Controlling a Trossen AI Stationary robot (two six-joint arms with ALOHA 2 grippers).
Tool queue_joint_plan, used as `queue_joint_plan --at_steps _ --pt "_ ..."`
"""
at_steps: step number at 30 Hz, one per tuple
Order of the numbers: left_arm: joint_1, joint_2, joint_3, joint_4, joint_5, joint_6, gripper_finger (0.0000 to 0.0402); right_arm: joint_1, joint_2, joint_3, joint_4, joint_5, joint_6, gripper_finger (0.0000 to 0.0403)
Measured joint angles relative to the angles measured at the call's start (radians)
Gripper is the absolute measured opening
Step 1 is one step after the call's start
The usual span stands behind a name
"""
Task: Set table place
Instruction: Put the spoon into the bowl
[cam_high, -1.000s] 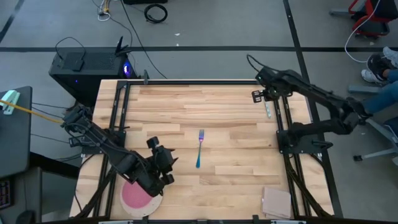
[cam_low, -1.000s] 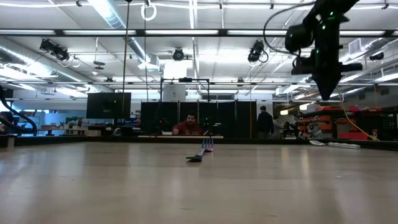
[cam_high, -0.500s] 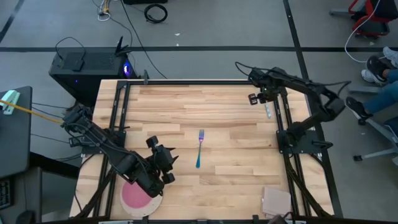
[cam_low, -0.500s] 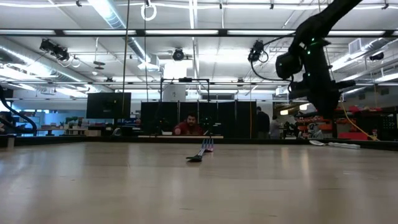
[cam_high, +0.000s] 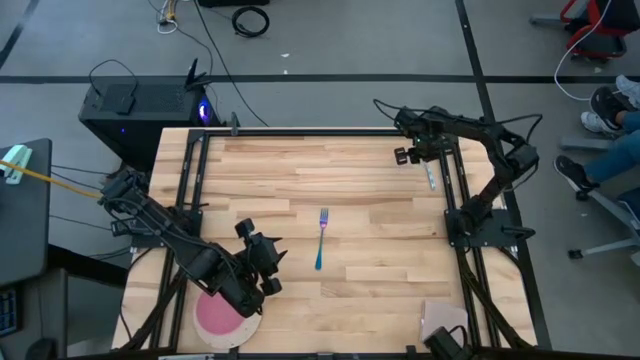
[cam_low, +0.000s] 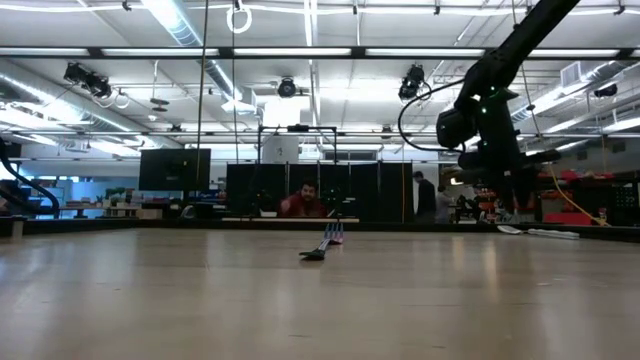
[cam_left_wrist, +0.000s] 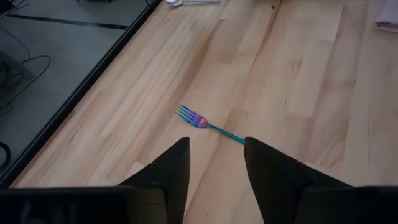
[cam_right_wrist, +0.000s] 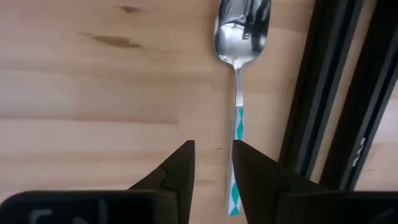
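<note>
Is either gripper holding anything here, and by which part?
Nothing is held. The right gripper hangs open above the spoon; the left gripper is open, the fork beyond it.

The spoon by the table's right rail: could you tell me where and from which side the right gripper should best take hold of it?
Grip the spoon across its thin straight handle, near the teal-patterned end, coming straight down from above. It lies flat on the table, parallel to the black rail, so a side approach looks blocked. The right gripper, fingers apart, hangs almost over the handle.
</note>
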Motion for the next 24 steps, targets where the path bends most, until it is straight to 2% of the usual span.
queue_joint_plan --at_steps 11,21,24 --pt "0.0 0.0 0.0 0.002 0.0 -0.006 0.0157 0.02 0.06 -0.008 0.007 0.029 0.142 0.0113" --pt "0.0 0.0 0.0 0.001 0.0 -0.006 0.0149 0.098 0.038 -0.082 -0.117 0.023 0.138 0.0113" --pt "-0.002 0.0 0.0 0.001 0.0 -0.006 0.0152 0.116 0.013 -0.132 -0.1 0.027 0.144 0.0113"
